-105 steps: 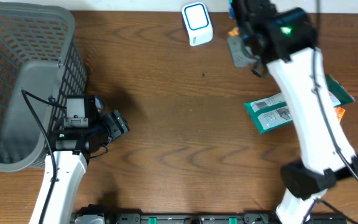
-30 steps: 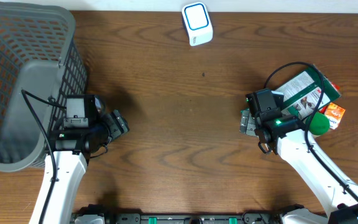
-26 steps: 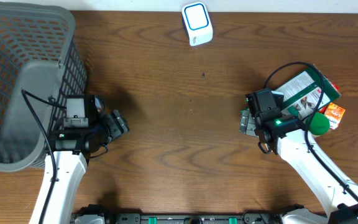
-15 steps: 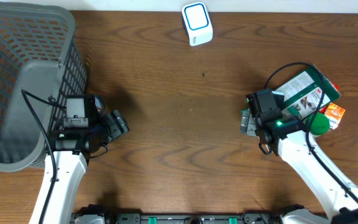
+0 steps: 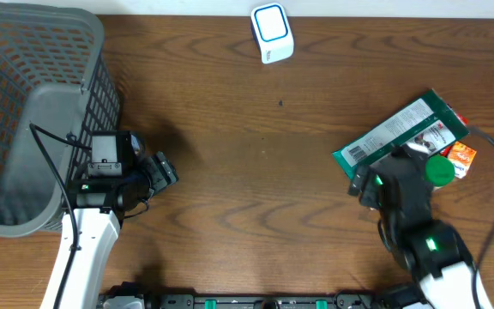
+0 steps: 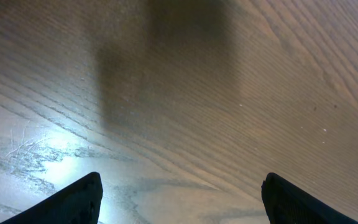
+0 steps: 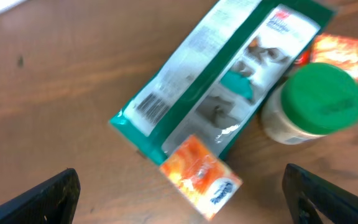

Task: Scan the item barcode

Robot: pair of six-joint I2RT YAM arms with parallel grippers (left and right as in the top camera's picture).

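A green packet is shown lying flat at the right of the table, beside a jar. It is judged light, crinkly and slippery; an edge clear of the barcode is best pinched. The right gripper and left gripper are spread and empty.

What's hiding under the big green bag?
An orange packet pokes out from under the green bag at its far corner, beside the green-lidded jar. Something red also peeks out; anything else beneath is covered by the bag.
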